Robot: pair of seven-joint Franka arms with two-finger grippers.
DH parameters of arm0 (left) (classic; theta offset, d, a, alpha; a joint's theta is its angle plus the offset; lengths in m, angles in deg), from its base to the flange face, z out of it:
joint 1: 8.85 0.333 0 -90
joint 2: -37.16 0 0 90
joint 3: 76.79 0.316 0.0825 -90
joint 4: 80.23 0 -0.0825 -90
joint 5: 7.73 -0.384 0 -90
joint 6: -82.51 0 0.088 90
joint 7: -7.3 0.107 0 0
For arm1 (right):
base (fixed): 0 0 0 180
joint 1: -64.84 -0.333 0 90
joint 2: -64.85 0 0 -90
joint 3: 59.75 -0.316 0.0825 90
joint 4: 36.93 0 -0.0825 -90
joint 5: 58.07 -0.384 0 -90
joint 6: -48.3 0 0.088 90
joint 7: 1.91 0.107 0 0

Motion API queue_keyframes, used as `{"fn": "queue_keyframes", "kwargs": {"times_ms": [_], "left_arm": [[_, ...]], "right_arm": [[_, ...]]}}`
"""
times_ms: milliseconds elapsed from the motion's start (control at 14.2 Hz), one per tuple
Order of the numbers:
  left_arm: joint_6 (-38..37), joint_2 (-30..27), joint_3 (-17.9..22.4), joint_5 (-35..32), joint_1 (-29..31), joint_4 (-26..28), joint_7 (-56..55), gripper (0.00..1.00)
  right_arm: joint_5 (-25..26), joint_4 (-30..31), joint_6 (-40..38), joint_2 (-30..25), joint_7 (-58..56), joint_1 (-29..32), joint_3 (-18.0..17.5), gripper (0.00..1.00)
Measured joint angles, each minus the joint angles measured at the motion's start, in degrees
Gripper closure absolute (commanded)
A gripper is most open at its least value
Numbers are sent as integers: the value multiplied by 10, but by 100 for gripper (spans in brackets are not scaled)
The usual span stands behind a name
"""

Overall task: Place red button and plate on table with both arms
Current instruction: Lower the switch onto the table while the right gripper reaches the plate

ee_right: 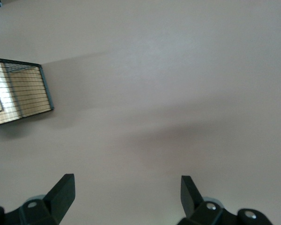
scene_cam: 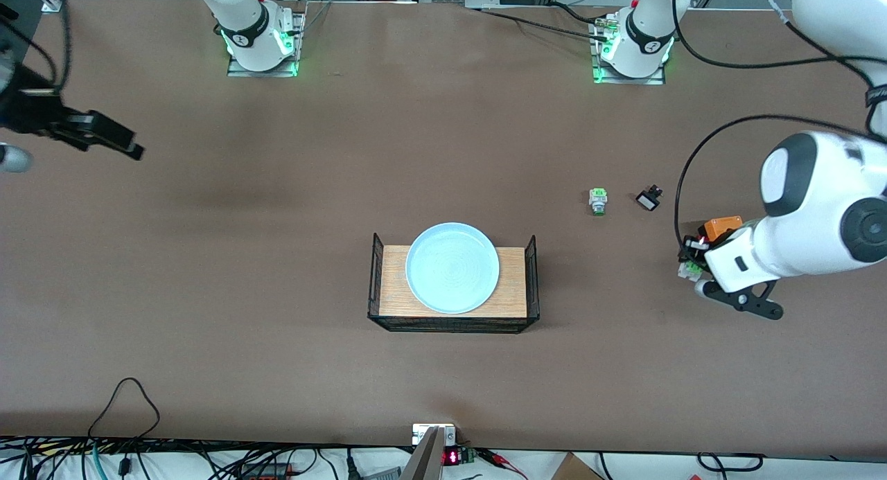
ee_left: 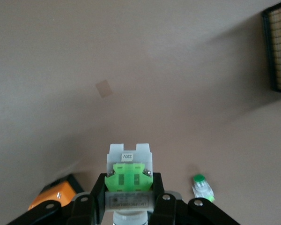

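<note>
Two jobs were on the go, and only one had been started. The left tool was closed on the red button, its fingers pinching the green block, with the whitish body sticking out ahead. From where I stood the red cap was mostly buried in the tool. Taking the plate as the centre of a dial in the front view, that tool hung over the desk at about three o'clock, toward the left arm's end. It seemed to be well above the surface, though I could not tell how high.

At about two o'clock a similar switch with a green tip lay on the desk, with a small black component just beside it. Neither was in the way.

The plate sat on the wood-topped tray between its wire mesh ends, untouched. The right tool was moving over bare desk at about ten o'clock, well apart from the plate, its fingers spread wide and empty.

I judged the button placement to be the step in hand. Next, it would call for lowering the button until it met bare desk, then easing the fingers apart. The right arm would then have to catch the plate's thin raised rim, which looked awkward.
</note>
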Motion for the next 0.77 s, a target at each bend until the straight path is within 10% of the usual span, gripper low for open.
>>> {"fn": "queue_keyframes", "kwargs": {"times_ms": [773], "left_arm": [[291, 99, 15, -13, 72, 139, 65, 68]], "right_arm": [[-46, 1, 111, 70, 304, -171, -5, 0]]}}
